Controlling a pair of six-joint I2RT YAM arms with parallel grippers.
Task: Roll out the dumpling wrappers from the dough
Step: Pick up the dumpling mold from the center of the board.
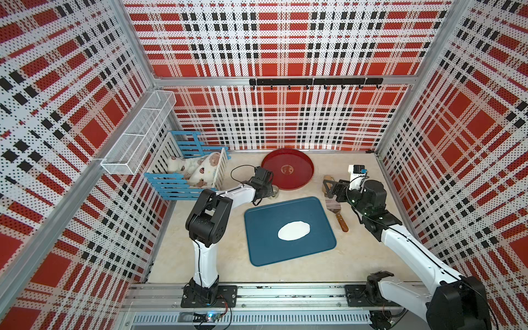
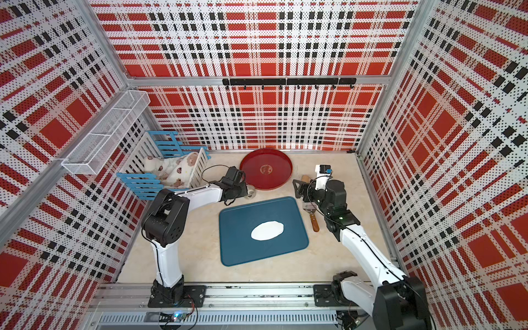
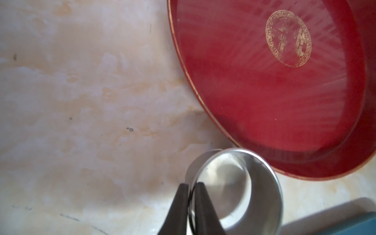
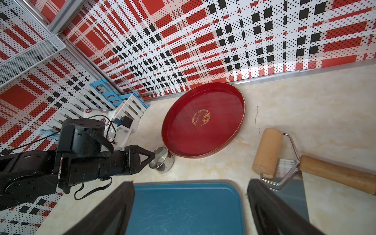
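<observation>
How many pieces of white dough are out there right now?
1. The flattened oval white dough lies alone near the middle of the dark blue rectangular mat. The round red tray behind it holds none. Small scraps may be hidden from view.

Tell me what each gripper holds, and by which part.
The left gripper pinches the metal ring by its thin wall, one finger inside, one outside. The right gripper is open and holds nothing.

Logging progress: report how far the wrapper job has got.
Done: the dough lies flattened on the blue mat. In hand: left gripper pinches the metal ring by its wall; right gripper is open, empty. Left: no wrappers cut, red tray bare.
</observation>
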